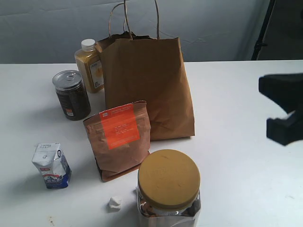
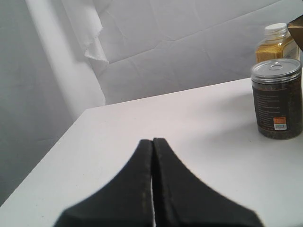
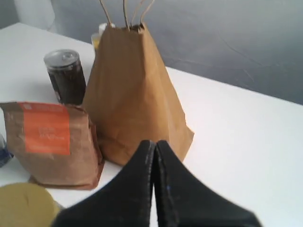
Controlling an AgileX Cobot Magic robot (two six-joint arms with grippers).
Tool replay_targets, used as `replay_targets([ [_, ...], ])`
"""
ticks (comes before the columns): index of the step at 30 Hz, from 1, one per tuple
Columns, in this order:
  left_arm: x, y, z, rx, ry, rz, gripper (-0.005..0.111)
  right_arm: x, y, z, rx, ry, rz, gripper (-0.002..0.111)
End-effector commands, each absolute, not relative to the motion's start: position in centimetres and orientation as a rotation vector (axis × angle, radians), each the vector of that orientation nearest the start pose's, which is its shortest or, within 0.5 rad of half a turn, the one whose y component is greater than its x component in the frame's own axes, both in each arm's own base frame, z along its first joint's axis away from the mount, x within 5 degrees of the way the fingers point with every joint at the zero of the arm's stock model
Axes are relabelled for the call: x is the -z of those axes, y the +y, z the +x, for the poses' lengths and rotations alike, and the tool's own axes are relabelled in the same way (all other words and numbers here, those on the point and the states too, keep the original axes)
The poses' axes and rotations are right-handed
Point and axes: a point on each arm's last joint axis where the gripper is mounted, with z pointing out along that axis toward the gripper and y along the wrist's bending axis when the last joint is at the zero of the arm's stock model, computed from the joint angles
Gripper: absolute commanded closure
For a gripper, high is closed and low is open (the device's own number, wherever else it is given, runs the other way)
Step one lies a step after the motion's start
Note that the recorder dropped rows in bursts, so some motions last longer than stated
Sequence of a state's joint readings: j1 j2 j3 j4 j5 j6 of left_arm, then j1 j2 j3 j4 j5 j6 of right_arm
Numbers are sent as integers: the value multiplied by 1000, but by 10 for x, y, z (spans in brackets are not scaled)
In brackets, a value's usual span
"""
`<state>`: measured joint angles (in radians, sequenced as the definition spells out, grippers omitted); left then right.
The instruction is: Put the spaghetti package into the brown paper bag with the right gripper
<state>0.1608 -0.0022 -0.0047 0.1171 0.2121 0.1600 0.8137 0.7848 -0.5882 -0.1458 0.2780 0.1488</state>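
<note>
We find no spaghetti package in view; our right hand [image 3: 154, 147], pressed together on nothing, hangs at three o'clock from the brown paper bag [image 1: 147, 85].

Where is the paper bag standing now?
In the exterior view the paper bag stands upright at the middle back of the table, right of the yellow bottle and just behind the orange-label pouch.
</note>
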Motion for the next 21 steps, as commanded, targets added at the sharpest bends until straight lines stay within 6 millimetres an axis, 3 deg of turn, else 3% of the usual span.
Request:
replay_targets([
  [1, -194, 11, 55, -338, 1702, 74, 107, -286, 107, 107, -491, 1854, -756, 108],
  [7, -194, 11, 55, -338, 1702, 74, 107, -254, 81, 103, -520, 1875, -532, 108],
  [15, -194, 11, 55, -338, 1702, 74, 107, -208, 41, 86, -420, 1852, -258, 108],
  [19, -194, 11, 55, -338, 1702, 74, 107, -191, 27, 76, -344, 1811, -182, 108],
  [21, -194, 11, 55, -338, 1702, 74, 107, -195, 23, 72, -323, 1755, -159, 108],
])
